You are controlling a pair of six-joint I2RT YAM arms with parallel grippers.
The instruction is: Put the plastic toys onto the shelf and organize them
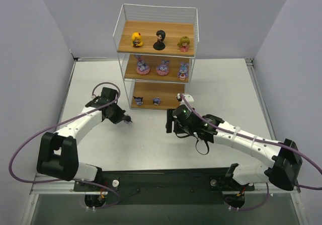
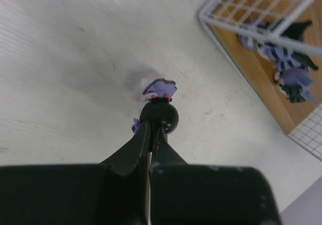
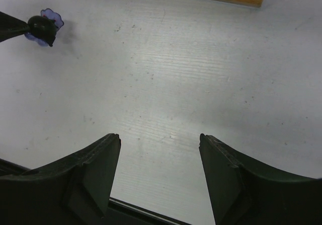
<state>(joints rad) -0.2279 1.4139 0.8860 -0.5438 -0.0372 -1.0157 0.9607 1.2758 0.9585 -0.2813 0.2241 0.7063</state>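
**Item:** small dark blue-purple plastic figurine (image 2: 160, 88). It is sitting pinched between the closed tips of the left tool (image 2: 158, 115), low over the white bench (image 1: 211, 84) and just left of the front of the three-tier white wire shelf with brown wooden boards (image 1: 151, 26). Whether it is touching the bench cannot be told.

**Top board:** a yellow-haired doll (image 1: 137, 39), a black-haired doll (image 1: 160, 40) and an olive-and-pink doll (image 1: 184, 44) are standing in a row.

**Middle board:** three purple-pink bunny figures (image 1: 163, 67) are standing side by side.

**Bottom board:** two more dark blue-purple figurines (image 1: 138, 101) are occupying the left half.

**Right tool** (image 3: 160, 137): it is hovering over bare bench in front of the shelf, jaws standing wide, gripping nothing.
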